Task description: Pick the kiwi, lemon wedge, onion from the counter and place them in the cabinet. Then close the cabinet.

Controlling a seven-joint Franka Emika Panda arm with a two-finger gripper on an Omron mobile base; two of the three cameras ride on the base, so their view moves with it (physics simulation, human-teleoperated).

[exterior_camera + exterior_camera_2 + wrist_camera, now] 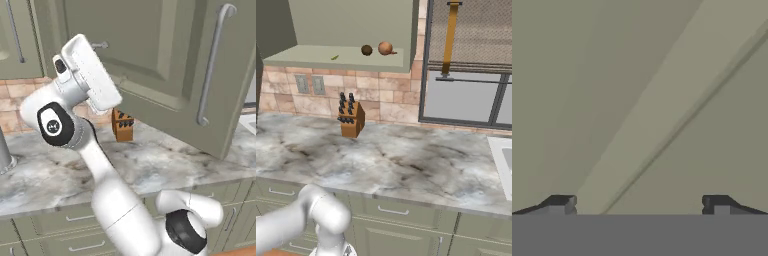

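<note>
- Your gripper is standing spread wide, pinching nothing, and facing the olive-grey cabinet door at close range.
- That door is hanging open, its bar handle lying to your right.
- The kiwi, onion and lemon wedge are already sitting on the cabinet shelf.
- The counter is carrying a knife block.

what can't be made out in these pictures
- Left base view: the open cabinet door hides the shelf and the food on it.
- Hand view: claw open against olive panelling; which part is unclear.
- Right base view: lemon wedge is a mere speck; the picture's top edge cuts the cabinet.
</note>
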